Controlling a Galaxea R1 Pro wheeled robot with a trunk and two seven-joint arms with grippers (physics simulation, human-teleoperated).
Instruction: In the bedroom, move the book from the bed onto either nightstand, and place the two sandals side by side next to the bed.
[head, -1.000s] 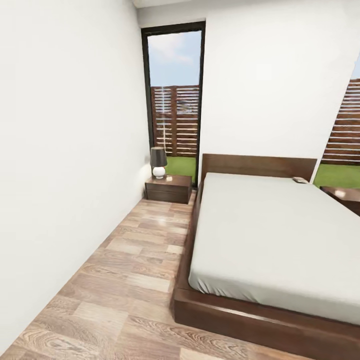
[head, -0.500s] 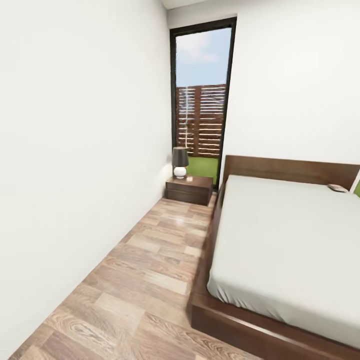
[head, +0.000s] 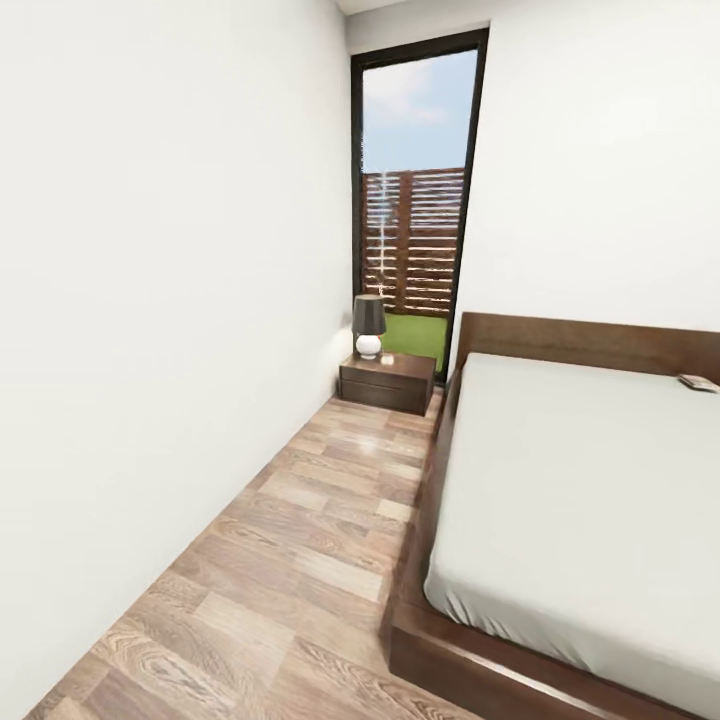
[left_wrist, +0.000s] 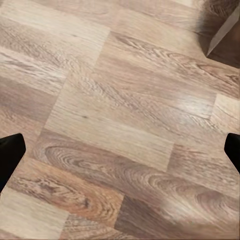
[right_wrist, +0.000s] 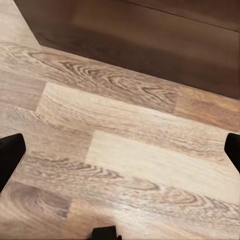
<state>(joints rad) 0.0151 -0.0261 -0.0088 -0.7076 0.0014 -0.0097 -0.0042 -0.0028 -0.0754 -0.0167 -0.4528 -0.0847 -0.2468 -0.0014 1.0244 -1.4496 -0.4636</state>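
1. I look along the strip of floor (head: 300, 540) between the white wall and the bed (head: 590, 500). At the far end a nightstand (head: 388, 382) stands under the window (head: 415, 190), just beside the headboard, with a small lamp (head: 368, 325) on its top.
2. The book (head: 697, 382) lies on the mattress near the headboard, at the far right corner of what I see. It is well apart from this nightstand, and it is too small for me to read its cover.
3. I do not find the sandals in my views, so I cannot say where they lie.
4. The left gripper (left_wrist: 120, 155) hangs over bare planks; its fingertips stand wide apart and hold nothing. The right gripper (right_wrist: 120, 157) is the same, spread and empty, over the floor just beside the dark bed frame.
5. My judgement: nothing is done yet. The book must go onto a nightstand, and both sandals must be found and set together by the bed.
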